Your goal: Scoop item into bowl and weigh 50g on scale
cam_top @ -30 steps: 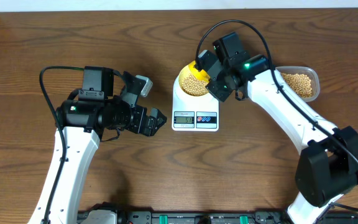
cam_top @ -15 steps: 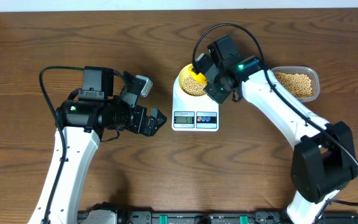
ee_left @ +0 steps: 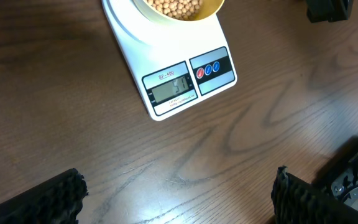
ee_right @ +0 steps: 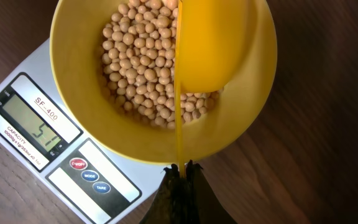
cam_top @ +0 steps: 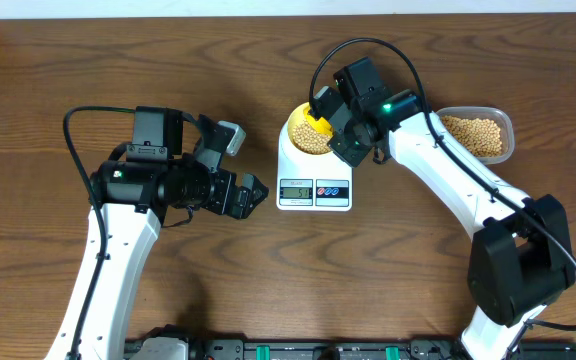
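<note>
A pale yellow bowl (cam_top: 307, 133) holding beige beans (ee_right: 143, 61) stands on the white scale (cam_top: 314, 178); its display (ee_right: 35, 128) reads 51. My right gripper (ee_right: 180, 168) is shut on the thin handle of a bright yellow scoop (ee_right: 209, 45), whose cup hangs turned on edge over the bowl's right half. My left gripper (ee_left: 178, 193) is open and empty, high over the bare wood left of the scale (ee_left: 173, 74). In the overhead view the left gripper (cam_top: 251, 193) sits just left of the scale.
A clear plastic tub (cam_top: 480, 135) with more beans stands at the right, behind my right arm. A dark rail runs along the table's front edge (cam_top: 298, 350).
My right gripper moved the scoop slightly left over the bowl between one second ago and half a second ago, then stayed still. The left arm has not moved.
</note>
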You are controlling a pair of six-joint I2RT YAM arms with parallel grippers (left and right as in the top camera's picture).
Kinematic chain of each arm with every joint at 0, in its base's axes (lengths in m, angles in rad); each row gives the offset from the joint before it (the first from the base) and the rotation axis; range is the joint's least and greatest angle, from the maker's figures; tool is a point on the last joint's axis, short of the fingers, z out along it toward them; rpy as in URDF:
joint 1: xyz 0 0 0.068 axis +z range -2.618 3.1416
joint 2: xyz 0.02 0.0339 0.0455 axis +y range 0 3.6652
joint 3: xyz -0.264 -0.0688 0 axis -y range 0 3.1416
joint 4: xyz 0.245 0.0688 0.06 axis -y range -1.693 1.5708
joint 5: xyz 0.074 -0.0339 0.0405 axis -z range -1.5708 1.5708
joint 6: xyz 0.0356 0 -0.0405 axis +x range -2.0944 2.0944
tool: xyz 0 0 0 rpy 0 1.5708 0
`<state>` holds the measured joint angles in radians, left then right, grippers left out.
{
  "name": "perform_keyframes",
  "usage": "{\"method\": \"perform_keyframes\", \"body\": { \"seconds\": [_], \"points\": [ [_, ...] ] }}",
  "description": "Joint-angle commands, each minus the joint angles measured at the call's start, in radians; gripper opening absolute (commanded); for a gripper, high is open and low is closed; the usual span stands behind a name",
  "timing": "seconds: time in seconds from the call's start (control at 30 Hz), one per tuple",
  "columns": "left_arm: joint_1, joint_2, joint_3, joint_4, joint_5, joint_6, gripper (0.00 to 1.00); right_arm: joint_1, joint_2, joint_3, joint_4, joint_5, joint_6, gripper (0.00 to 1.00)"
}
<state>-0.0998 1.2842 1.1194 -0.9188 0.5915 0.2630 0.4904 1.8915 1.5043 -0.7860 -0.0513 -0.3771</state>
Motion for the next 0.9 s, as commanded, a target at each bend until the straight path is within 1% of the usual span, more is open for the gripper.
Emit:
{"method": "perform_keyframes", "body": {
  "seconds": [0.0, 0.47, 0.87],
  "points": [
    [0.005, 0.004, -0.005, -0.003, -0.009, 0.006, 0.98, 0.008, 0.016, 0.021, 0.000, 0.008, -0.014, 0.01],
    [0.005, 0.004, -0.005, -0.003, -0.009, 0.006, 0.98, 0.010, 0.025, 0.021, -0.048, -0.010, -0.021, 0.01],
    [0.005, 0.004, -0.005, -0.003, -0.009, 0.006, 0.98, 0.021, 0.025, 0.021, -0.031, -0.038, -0.021, 0.01]
  ]
}}
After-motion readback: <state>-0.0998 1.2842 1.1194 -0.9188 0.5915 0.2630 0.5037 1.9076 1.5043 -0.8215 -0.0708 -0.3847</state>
